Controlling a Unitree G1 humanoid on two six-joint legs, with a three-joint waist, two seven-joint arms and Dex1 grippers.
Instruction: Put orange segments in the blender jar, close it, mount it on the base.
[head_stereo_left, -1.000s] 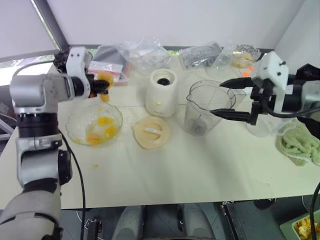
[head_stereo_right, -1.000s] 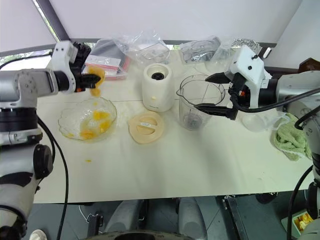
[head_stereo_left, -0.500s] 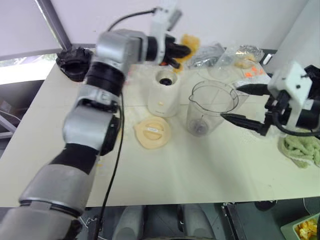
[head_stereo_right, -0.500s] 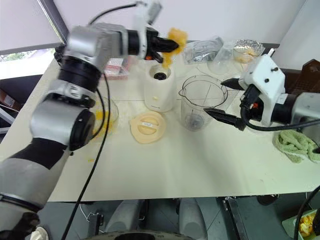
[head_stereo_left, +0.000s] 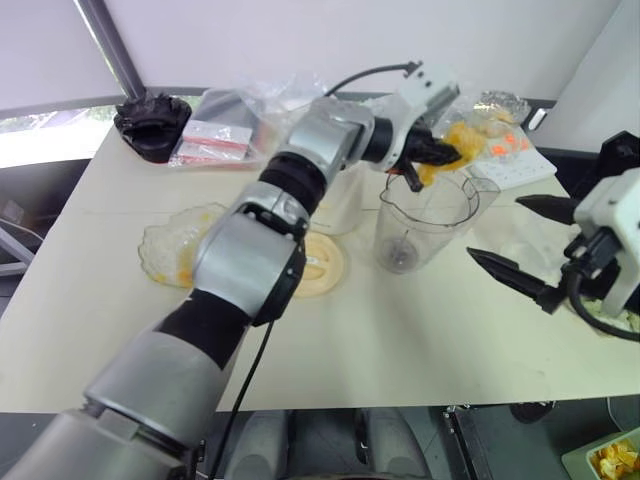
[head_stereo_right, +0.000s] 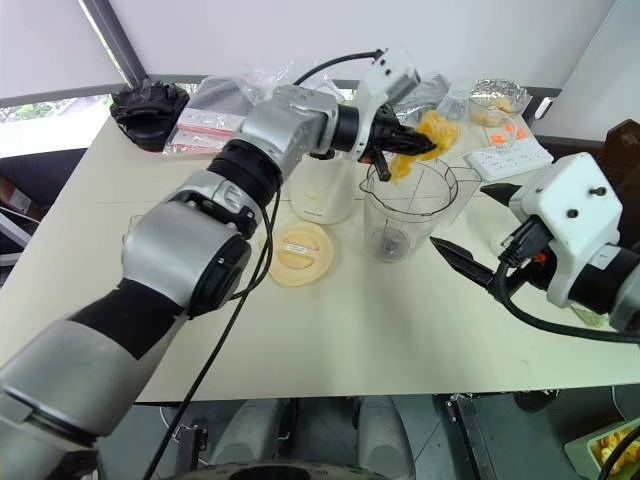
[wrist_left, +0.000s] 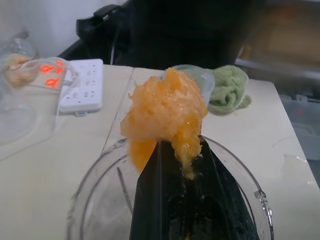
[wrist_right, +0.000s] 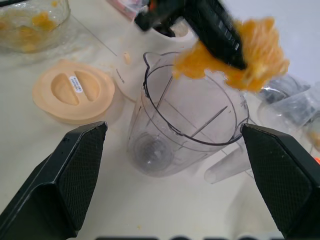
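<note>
Left arm (head_stereo_left: 250, 260): you are looking at silver-grey rounded segments with black joint bands, a black cable trailing alongside.
Left gripper (head_stereo_right: 412, 146): black fingers are projecting from a white wrist housing.
Right gripper (head_stereo_left: 520, 245): pointed black fingers are showing textured pads; white housing, black screws.

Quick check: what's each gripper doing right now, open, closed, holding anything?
Left gripper: closed on the orange segments, over the blender jar.
Right gripper: open, empty.

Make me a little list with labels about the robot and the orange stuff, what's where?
left gripper: shut on the orange segments, over the blender jar's mouth
right gripper: open, holding nothing, beside the jar
blender jar: upright on the table, no lid, no fruit visible inside
lid: flat on the table
base: behind the lid, no jar on it
glass bowl: some orange pieces inside
</note>
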